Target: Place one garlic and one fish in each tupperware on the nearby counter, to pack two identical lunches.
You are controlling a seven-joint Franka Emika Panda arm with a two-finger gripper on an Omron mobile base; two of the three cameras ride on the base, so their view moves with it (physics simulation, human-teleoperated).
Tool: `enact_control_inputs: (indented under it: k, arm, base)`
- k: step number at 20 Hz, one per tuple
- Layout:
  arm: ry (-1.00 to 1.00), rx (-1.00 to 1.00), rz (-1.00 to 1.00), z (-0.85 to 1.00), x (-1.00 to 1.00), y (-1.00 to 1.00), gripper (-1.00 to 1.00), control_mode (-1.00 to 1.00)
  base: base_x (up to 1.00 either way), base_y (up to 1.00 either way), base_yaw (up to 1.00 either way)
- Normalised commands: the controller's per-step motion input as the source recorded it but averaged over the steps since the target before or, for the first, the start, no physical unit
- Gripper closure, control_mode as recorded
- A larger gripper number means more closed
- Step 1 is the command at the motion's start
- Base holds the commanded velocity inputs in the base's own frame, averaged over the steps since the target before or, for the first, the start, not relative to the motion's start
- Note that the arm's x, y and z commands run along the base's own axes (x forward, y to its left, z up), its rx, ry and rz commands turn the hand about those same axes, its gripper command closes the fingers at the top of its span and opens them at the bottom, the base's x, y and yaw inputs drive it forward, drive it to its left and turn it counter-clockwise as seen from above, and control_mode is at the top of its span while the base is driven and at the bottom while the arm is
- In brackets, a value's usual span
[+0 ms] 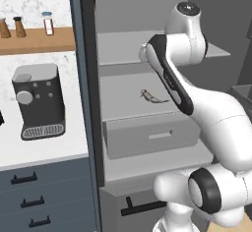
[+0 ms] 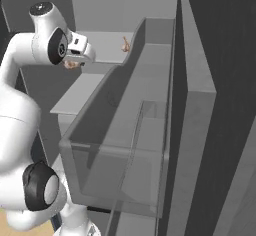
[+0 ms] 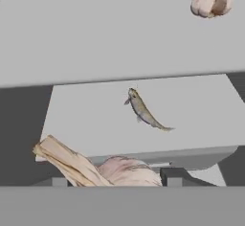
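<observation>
Backing out w/ the garlic (image 3: 125, 171) pinched in your tool (image 3: 119, 178), you risk clipping the fridge shelf (image 3: 119, 43) above the fish (image 3: 143, 111). The bulb's round, so a knock could pop it loose & roll it. Second garlic (image 3: 210, 1) sits one shelf above the fish. Fish lies flat on smooth grey shelf. Marble desk (image 1: 49, 150) w/ coffee machine (image 1: 39, 101) is left of the fish, outside the fridge; tight exit.

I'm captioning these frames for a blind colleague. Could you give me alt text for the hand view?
A garlic bulb with a long papery stalk sits between the end effector's fingertips at the bottom edge. Beyond it, a small fish lies on a grey fridge shelf, and a second garlic bulb rests on the shelf above.
</observation>
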Motion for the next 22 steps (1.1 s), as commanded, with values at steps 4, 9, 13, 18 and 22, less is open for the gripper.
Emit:
enact_control_inputs:
  k: [4,9,13,18,22]
  arm:
    - [0.02,0.00,-0.03,-0.55,-1.00,-0.19,1.00,-1.00]
    - [0.01,0.00,0.00,-0.56,-1.00,-0.14,1.00,-1.00]
    - [0.00,0.00,0.00,-0.30,-0.98,-0.03,1.00,-1.00]
    - [0.00,0.00,0.00,-0.12,-0.40,0.00,1.00,1.00]
    - [0.00,0.00,0.00,0.00,0.00,0.00,1.00,1.00]
  base:
    - [0.00,0.00,0.00]
    - [0.00,0.00,0.00]
    - [0.00,0.00,0.00]
    - [-0.60,0.02,0.00]
    - [-0.97,0.39,0.05]
